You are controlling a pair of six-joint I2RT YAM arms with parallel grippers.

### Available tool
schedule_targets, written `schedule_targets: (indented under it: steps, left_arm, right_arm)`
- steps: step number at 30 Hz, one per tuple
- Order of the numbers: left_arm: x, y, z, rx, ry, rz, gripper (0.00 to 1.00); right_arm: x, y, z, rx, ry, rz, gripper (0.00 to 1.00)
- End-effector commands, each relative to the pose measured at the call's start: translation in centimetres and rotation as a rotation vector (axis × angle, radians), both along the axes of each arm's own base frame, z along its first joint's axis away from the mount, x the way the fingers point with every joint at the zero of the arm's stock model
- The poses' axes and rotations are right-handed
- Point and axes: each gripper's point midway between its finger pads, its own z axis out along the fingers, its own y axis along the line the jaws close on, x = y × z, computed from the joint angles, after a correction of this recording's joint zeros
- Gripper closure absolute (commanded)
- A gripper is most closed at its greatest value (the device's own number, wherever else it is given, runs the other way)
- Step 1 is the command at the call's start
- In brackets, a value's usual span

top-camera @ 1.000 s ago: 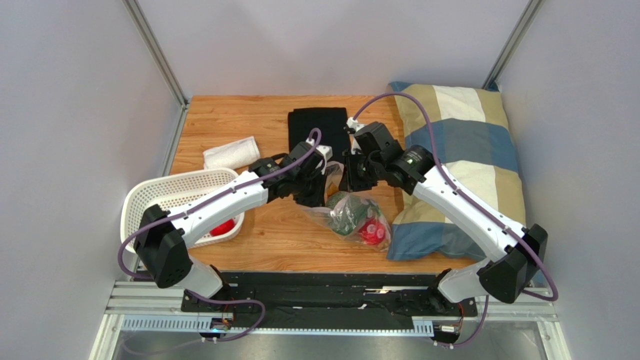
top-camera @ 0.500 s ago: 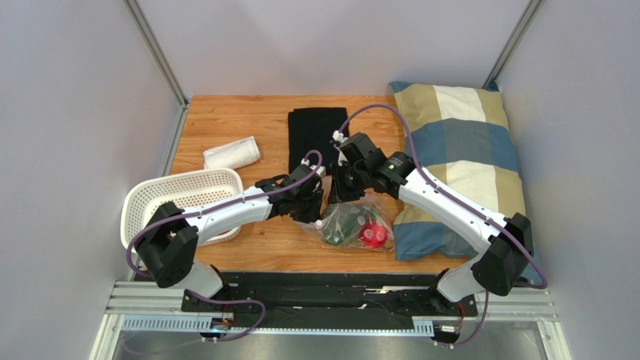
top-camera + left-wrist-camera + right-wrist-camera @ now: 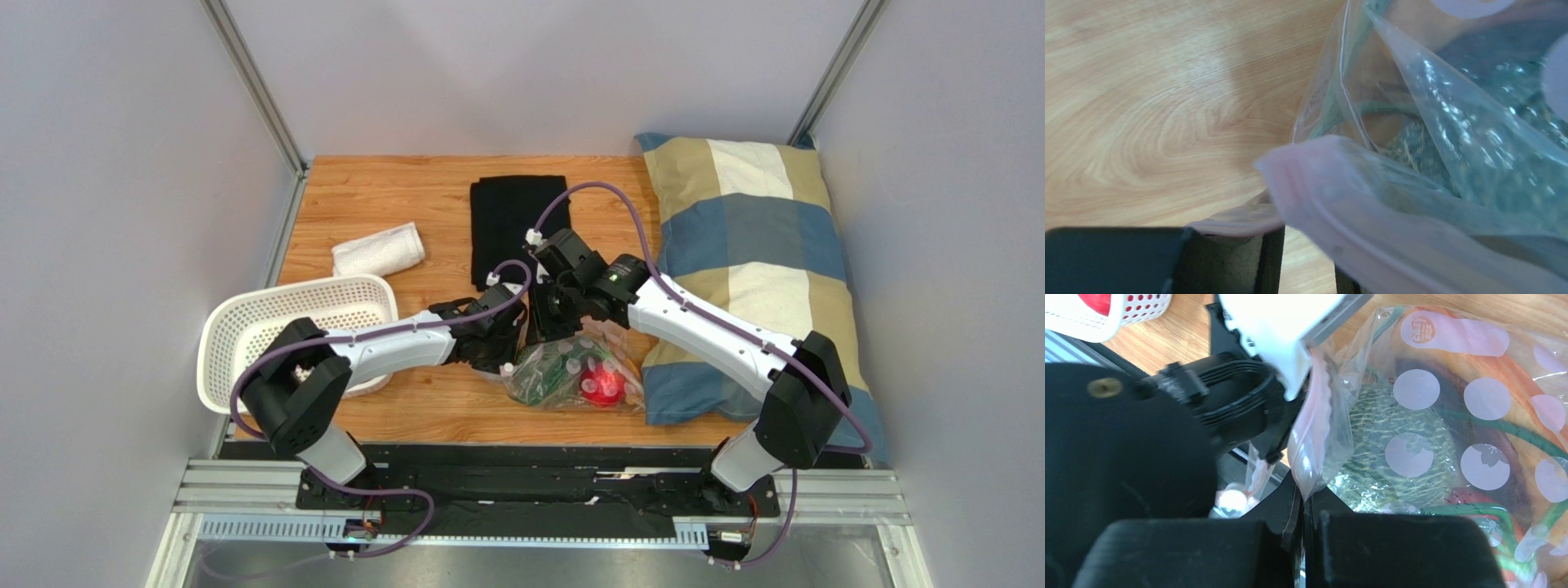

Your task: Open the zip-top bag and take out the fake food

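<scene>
At counter [image 3: 368,202] centre: I saw the zip-top bag [image 3: 555,371] lying just beside the pillow [image 3: 761,245].
Fake food [image 3: 599,390]: red and green pieces sat inside the bag.
Right fingers [image 3: 1401,551]: pinched shut on the pink zip strip [image 3: 1315,435].
Left fingers [image 3: 1223,260]: narrowly parted, strip draped over them.

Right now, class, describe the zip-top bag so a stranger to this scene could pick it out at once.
On the wooden table, look between the folded black cloth and the near edge, beside the checked pillow: there lies the zip-top bag. It alone is clear crinkly plastic with pale pink dots, red and green toy food showing through.
</scene>
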Motion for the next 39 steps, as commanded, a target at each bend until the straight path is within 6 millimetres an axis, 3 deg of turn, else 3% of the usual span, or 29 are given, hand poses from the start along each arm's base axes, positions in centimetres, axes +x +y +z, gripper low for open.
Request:
schedule_targets:
  steps: [1,5,8,9,14,17,20,26,31,39]
  left_arm:
    - [-0.8,-0.5,-2.4,-0.024,0.06,0.011,0.64]
    - [-0.6,-0.9,-3.4,-0.03,0.066,0.019,0.66]
    - [-0.6,-0.5,-4.2,-0.004,0.073,0.022,0.76]
    - [-0.6,-0.6,-4.0,-0.006,0.071,0.022,0.84]
    - [-0.1,-0.9,-1.4,-0.041,0.029,0.011,0.99]
    - [0.3,-0.9,1.8,-0.066,-0.024,-0.004,1.0]
    - [0.2,-2.1,7.2,-0.185,-0.11,-0.058,1.0]
    - [-0.9,-3.9,15.4,-0.425,-0.25,-0.151,1.0]
    - [-2.7,-5.7,19.3,-0.559,-0.277,-0.249,1.0]
    - [-3.1,-4.2,25.1,-0.628,-0.399,-0.207,1.0]
  right_arm:
    - [0.1,0.6,0.0,0.028,-0.006,-0.002,1.0]
    - [-0.3,0.3,-0.7,0.02,0.012,-0.004,1.0]
    - [-0.5,0.0,-0.8,0.013,0.009,-0.007,1.0]
    - [-0.5,-0.1,-0.7,0.013,0.003,-0.008,1.0]
    - [-0.7,-1.0,-1.3,-0.011,-0.01,-0.006,1.0]
    - [-0.4,-1.7,-1.0,-0.031,-0.048,-0.006,1.0]
    - [0.1,-2.6,-0.2,-0.052,-0.105,-0.012,1.0]
    - [0.2,-3.4,0.8,-0.058,-0.148,-0.018,1.0]
    - [0.7,-3.5,2.2,-0.049,-0.187,-0.027,1.0]
    - [1.0,-4.6,3.0,-0.064,-0.224,-0.045,1.0]
